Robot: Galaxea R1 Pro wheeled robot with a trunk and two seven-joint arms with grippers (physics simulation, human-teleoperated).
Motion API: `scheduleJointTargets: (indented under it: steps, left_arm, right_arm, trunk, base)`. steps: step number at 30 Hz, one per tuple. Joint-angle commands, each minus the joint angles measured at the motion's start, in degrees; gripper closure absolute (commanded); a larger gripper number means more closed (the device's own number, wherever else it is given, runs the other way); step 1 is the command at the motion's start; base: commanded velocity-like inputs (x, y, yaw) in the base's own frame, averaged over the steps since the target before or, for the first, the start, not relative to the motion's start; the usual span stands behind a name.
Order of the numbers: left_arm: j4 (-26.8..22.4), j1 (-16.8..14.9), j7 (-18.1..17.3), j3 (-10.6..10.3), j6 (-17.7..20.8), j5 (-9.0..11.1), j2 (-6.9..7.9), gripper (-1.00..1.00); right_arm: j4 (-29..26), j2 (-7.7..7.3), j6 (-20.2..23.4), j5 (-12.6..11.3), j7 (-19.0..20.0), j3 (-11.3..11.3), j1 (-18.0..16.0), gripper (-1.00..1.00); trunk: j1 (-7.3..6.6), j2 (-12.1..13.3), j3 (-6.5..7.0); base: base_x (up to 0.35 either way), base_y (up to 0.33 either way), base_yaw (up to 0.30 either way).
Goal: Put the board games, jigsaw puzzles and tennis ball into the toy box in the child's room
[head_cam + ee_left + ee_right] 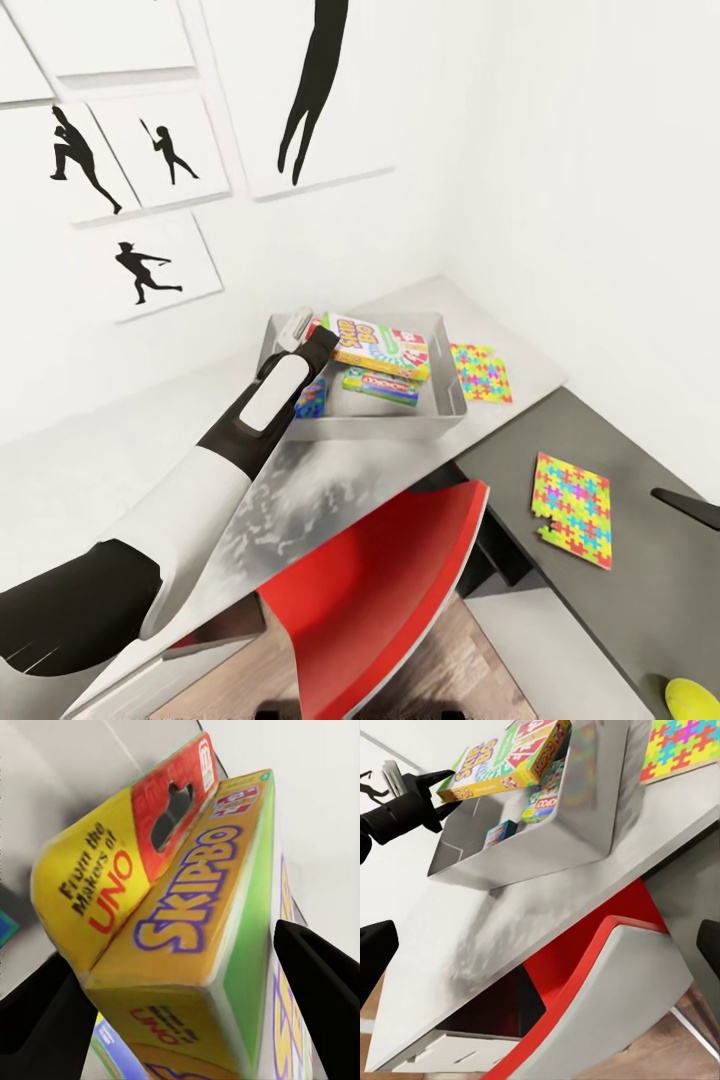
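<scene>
Head view shows your left gripper (318, 342) reaching over the near-left corner of the grey metal toy box (440, 415) on the pale grey table (150, 450), its two black fingers (319, 982) pinched on the end of the yellow Skip-Bo board game box (378, 345), which hangs tilted above the tray's contents. So you are at the drop-off for this game; judging by that, the next move is to lower it a little and let go, so it settles flat and does not tip over the wall. A blue and green Monopoly-style game box (380, 385) and a small blue box (311, 397) already lie inside beneath it. Left to fetch: one multicoloured jigsaw puzzle (481, 372) just beside the tray's right side, another jigsaw puzzle (572, 508) on the dark lower desk (640, 620), and the yellow-green tennis ball (693, 700) at its near corner. The red chair (390, 590) stands between you and those. Your right gripper (540, 952) is spread and empty.
</scene>
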Motion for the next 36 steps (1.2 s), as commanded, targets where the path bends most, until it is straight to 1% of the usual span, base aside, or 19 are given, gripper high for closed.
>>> scheduleJointTargets:
  steps: [1,6,10,15,32,34,36]
  left_arm:
    - [-0.1,-0.1,0.1,-0.1,0.1,0.1,0.01,1.0]
    - [0.0,-0.2,-1.4,-0.1,0.1,0.0,0.04,1.0]
    - [0.3,-0.5,-3.9,-0.1,0.1,0.0,0.16,1.0]
    - [0.5,-0.5,-5.1,-0.1,0.0,0.0,0.37,1.0]
    - [0.8,-0.6,-5.8,-0.1,0.0,-0.1,0.57,1.0]
    - [0.8,-0.6,-5.9,-0.1,0.0,-0.4,0.62,1.0]
    - [0.9,-0.7,-5.9,0.0,0.0,-1.2,0.67,1.0]
  right_arm:
    - [0.0,0.02,0.2,0.1,0.2,0.0,0.0,-1.0]
    - [0.0,0.09,0.2,0.1,0.2,0.1,0.0,-1.0]
    - [0.0,0.21,0.2,0.1,0.2,0.2,0.0,-1.0]
    - [0.0,0.27,0.1,0.1,0.4,0.2,0.0,-1.0]
    - [0.0,0.33,0.0,0.1,0.6,0.2,0.0,-1.0]
    - [0.0,0.33,0.0,0.1,0.7,0.2,0.0,-1.0]
    - [0.0,0.33,0.0,0.1,0.7,0.2,0.0,-1.0]
  trunk:
    - [0.03,-0.1,-0.18]
    - [0.03,-0.1,-0.65]
    - [0.03,-0.1,-0.97]
    - [0.03,-0.1,-1.17]
    - [0.03,-0.1,-1.35]
    - [0.03,-0.1,-1.43]
    - [0.03,-0.1,-1.53]
  base:
    - [0.0,0.0,0.0]
    - [0.0,0.0,0.0]
    - [0.0,0.0,0.0]
    - [0.0,0.0,0.0]
    - [0.0,0.0,0.0]
    - [0.0,0.0,0.0]
    - [0.0,0.0,0.0]
